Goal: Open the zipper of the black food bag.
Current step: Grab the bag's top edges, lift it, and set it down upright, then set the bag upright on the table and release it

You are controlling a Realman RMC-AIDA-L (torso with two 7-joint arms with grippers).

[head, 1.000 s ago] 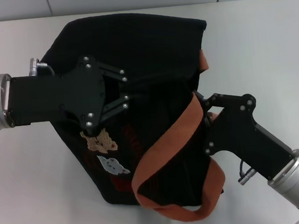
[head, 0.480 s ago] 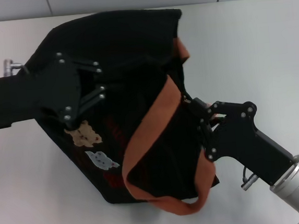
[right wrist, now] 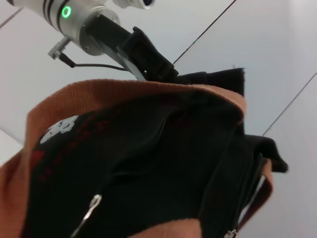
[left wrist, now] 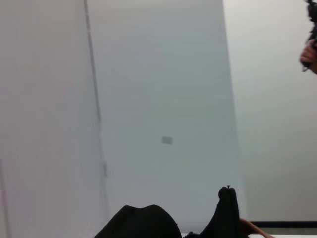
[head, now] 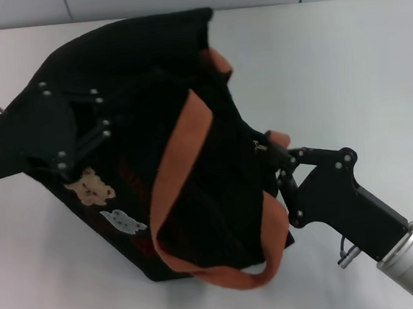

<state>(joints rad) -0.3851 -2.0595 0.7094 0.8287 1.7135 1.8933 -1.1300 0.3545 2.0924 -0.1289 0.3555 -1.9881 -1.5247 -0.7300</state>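
Observation:
The black food bag [head: 186, 91] lies tilted on the white table, its orange-brown handles looping over its top and front. My left gripper [head: 106, 123] reaches in from the left and is shut on the bag's fabric above the tan bear print. My right gripper [head: 270, 152] comes from the lower right and is shut at the bag's right end, where the zipper's small silver pull [head: 256, 146] shows at its tips. In the right wrist view the bag [right wrist: 163, 148] fills the lower and middle part of the picture with a silver pull tab [right wrist: 92, 204] hanging on it. The left wrist view shows only a strip of the bag [left wrist: 143, 223].
The white table [head: 357, 62] stretches to the right and behind the bag, ending at a grey wall. My left arm with its green light [right wrist: 66, 11] shows beyond the bag in the right wrist view.
My left gripper has drawn back to the left with the bag's fabric, and the bag's far end has swung left. The right gripper has hardly moved.

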